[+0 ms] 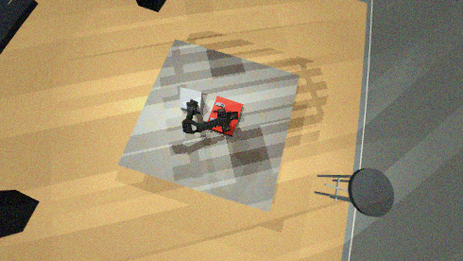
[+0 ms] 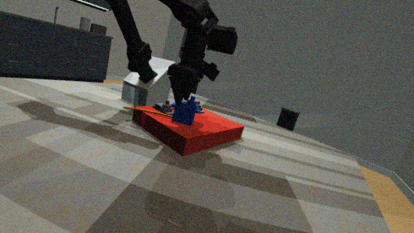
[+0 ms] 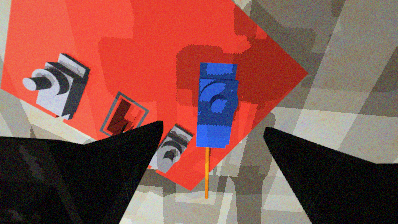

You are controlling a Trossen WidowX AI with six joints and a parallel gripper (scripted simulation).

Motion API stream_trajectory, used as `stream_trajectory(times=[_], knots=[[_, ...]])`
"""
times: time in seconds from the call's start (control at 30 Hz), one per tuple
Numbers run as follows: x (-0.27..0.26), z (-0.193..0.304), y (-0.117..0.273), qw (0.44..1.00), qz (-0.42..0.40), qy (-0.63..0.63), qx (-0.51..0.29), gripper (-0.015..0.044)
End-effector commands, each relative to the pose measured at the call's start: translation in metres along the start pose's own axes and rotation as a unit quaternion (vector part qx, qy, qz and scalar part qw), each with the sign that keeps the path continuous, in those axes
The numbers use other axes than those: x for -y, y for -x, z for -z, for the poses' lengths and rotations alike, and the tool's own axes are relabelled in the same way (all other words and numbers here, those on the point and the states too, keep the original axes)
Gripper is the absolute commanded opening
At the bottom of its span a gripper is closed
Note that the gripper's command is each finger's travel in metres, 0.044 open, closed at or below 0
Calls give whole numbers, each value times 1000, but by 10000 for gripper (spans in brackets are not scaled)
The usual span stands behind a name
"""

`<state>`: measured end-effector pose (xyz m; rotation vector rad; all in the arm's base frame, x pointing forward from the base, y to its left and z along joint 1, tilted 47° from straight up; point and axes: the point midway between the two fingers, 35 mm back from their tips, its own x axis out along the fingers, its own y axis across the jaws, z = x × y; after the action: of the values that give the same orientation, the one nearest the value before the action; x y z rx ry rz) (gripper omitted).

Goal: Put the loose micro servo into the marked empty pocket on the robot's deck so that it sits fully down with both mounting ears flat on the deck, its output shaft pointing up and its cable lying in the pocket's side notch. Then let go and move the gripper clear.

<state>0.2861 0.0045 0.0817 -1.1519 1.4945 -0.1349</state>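
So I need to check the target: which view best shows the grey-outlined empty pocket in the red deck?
The wrist view: the grey-outlined pocket lies unobstructed on the red deck. In the exterior view it cannot be made out; the top view is too distant.

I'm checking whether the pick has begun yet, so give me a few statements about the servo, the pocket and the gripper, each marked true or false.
1. The gripper is open and holds nothing. True.
2. The blue servo already sits in the marked pocket. False: it rests on the red deck beside the pocket, which is empty.
3. An orange cable runs from the servo past the deck's edge. True.
4. The deck carries no other servos. False: two grey ones are mounted in it.
5. In the wrist view the servo lies between the two fingers. True.
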Motion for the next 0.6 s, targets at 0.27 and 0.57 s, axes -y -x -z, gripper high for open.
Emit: stream_trajectory(times=[0.27, 0.57], knots=[[0, 1, -8, 1000, 2, 3, -2, 282], [0, 1, -8, 1000, 2, 3, -2, 105]])
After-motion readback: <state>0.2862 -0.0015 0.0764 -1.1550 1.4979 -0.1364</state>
